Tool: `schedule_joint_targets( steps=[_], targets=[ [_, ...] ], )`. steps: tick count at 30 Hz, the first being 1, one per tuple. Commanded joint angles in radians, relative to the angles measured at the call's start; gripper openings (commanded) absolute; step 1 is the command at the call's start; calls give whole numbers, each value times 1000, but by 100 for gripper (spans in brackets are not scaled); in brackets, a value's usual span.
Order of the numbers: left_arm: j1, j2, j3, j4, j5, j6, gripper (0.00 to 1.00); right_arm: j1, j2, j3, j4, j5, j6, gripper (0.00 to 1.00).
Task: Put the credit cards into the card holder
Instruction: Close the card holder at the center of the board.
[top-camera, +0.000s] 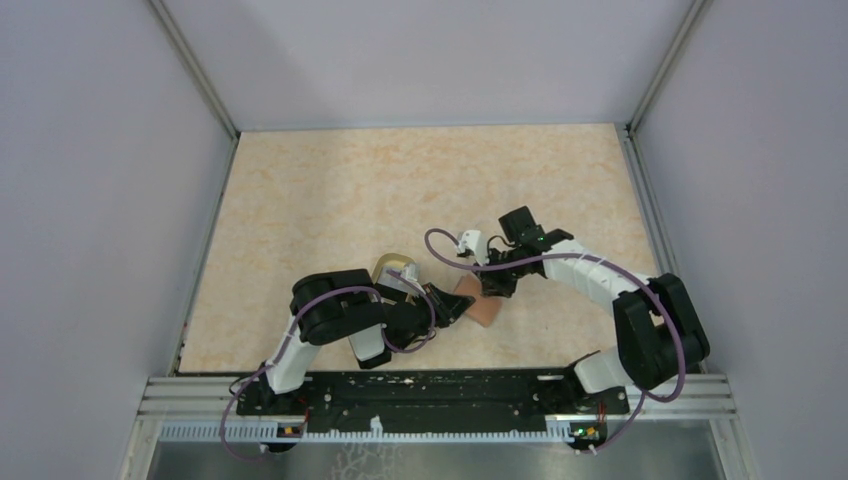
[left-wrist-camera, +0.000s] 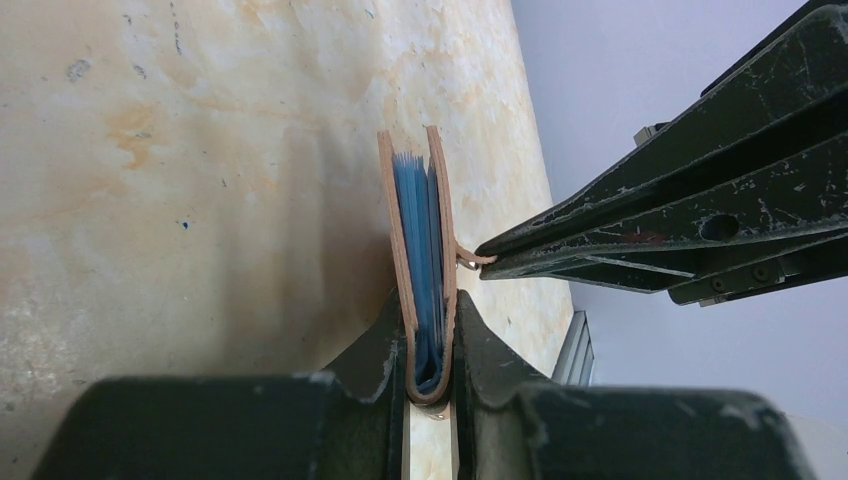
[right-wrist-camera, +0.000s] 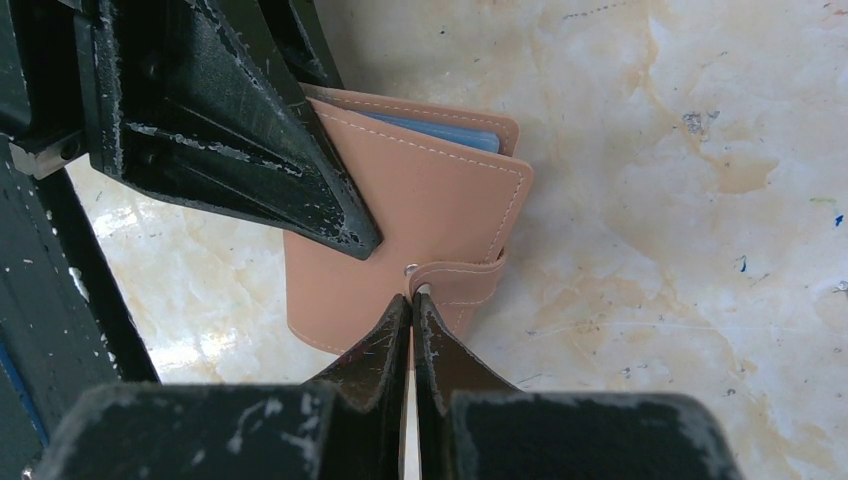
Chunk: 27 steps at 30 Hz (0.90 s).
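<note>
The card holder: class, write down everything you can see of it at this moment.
The card holder is a small flat wallet of pinkish-brown, leather-like material with pale stitching along its edges. Light blue sleeves show between its two covers. A short tab with a small metal stud wraps from one edge. The left gripper clamps its spine; the right gripper, shut, pinches the tab's end. It is above the marbled table; whether it rests there cannot be told.
</note>
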Motion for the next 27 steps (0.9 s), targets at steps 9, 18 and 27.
schedule_joint_targets(
  steps=[9, 18, 27],
  targets=[
    [-4, 27, 18, 124, -9, 15, 0, 33, 17, -13, 49, -10, 21, 0],
    [-4, 28, 21, 122, -9, 14, 0, 39, 21, -16, 48, -20, 21, 0],
    [-4, 30, 18, 128, -10, 14, 0, 54, 48, -14, 32, 3, 6, 0]
  ],
)
